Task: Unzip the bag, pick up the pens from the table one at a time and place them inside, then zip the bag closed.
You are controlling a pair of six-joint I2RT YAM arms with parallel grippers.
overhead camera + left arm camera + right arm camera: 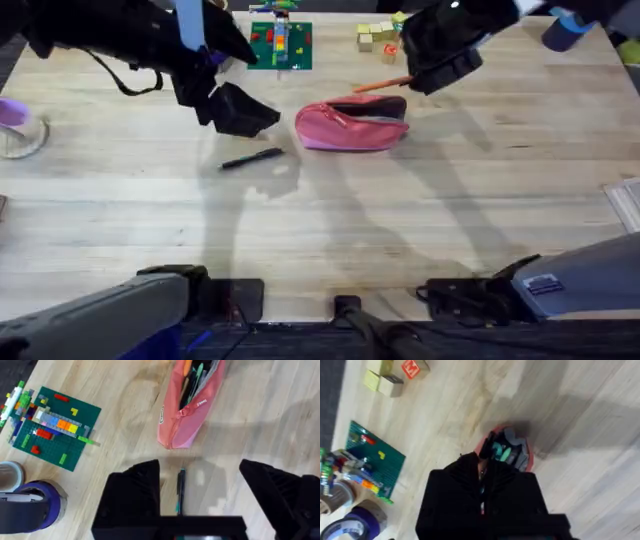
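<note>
Left wrist view: left claw (200, 492) apart, straddling the black pen (179, 491); it should descend centred, then close. Right claw state: shut.

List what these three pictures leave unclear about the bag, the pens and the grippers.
- Orange pen: overhead, partly covered by the right arm.
- Bag: right wrist view, mostly behind the fingers.
- Black pen: left wrist view, its near end is hidden by the open left gripper.
</note>
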